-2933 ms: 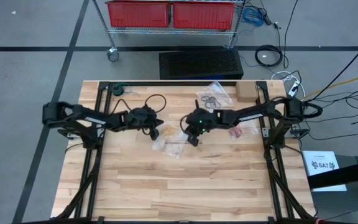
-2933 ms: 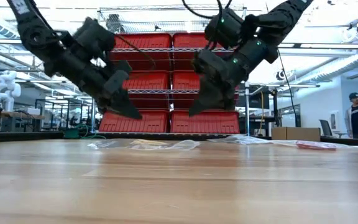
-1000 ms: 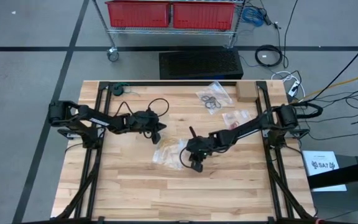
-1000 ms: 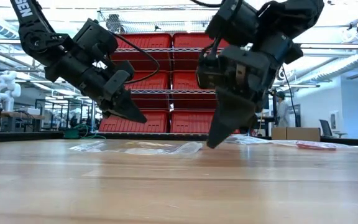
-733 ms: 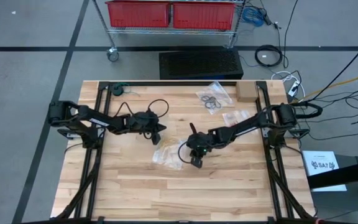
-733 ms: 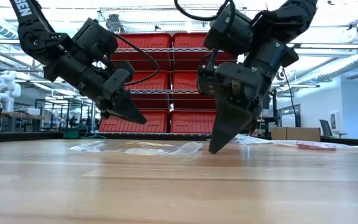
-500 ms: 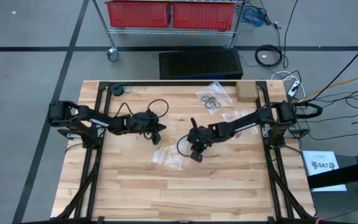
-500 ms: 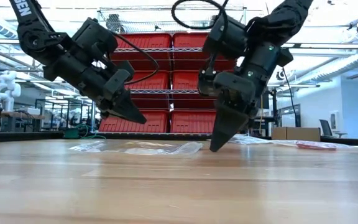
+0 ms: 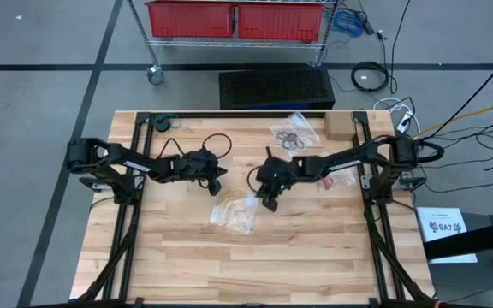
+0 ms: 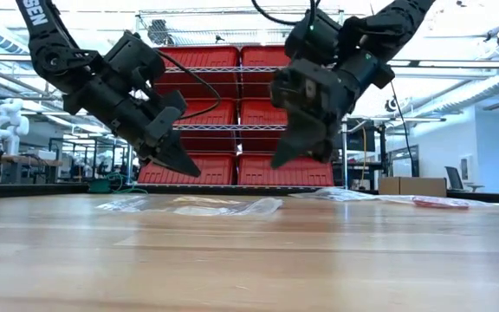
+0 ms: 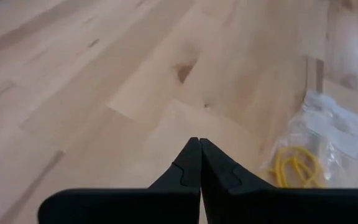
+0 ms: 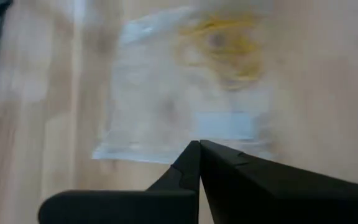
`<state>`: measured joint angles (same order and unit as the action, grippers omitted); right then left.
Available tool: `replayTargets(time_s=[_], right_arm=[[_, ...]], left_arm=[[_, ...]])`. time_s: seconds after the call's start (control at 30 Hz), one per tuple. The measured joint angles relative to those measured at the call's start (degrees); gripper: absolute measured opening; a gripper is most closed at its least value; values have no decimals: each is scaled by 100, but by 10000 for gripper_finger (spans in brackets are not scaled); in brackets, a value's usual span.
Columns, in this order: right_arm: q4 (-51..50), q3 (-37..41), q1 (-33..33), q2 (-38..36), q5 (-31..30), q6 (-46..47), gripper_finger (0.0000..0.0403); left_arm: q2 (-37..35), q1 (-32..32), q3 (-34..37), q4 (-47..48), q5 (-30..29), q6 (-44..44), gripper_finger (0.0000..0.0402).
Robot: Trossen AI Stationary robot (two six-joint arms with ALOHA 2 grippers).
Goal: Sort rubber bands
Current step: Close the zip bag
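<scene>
A clear bag with yellowish tan rubber bands point(image 9: 234, 212) lies flat on the wooden table near its middle, and shows in the left wrist view point(image 11: 294, 168) and the right wrist view point(image 12: 216, 37). A bag of black bands point(image 9: 291, 137) and a bag of red bands point(image 9: 330, 175) lie farther back and to the right. My left gripper point(image 9: 218, 185) hangs shut above the table, just left of the yellow bag. My right gripper point(image 9: 270, 204) is shut too, raised over that bag's right edge point(image 10: 277, 163). Nothing shows between either pair of fingers.
A small cardboard box point(image 9: 339, 127) stands at the table's far right. Black cables loop on the far left part of the table point(image 9: 216, 141). Bare wood point(image 9: 246, 265) spreads across the near half. Red bins on a wire rack point(image 10: 232, 113) stand beyond the far edge.
My right gripper has risen from the table top and swung toward the far edge, from the near right of the yellow bag to above its right edge, staying shut. The bag stays flat on the table.
</scene>
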<state>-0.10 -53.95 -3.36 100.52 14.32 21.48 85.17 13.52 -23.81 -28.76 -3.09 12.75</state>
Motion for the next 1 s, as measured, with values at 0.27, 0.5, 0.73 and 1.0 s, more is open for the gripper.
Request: replayTargets(time_s=[0.27,0.5,0.73,1.0], right_arm=[[-57,4,247,611,-587,924,0],[-327,-11,-274,510,-926,431,0],[-633,-171,-783,76,-1373,-675,0],[-759,-203,-464,-490,-299,-725,0]], left_arm=[[0,-16,-4,-603,359,-116,0],[-2,-58,-2,-347,439,-104,0],[-2,-90,-2,-370,442,149,0],[-2,-6,-2,-372,350,150,0]])
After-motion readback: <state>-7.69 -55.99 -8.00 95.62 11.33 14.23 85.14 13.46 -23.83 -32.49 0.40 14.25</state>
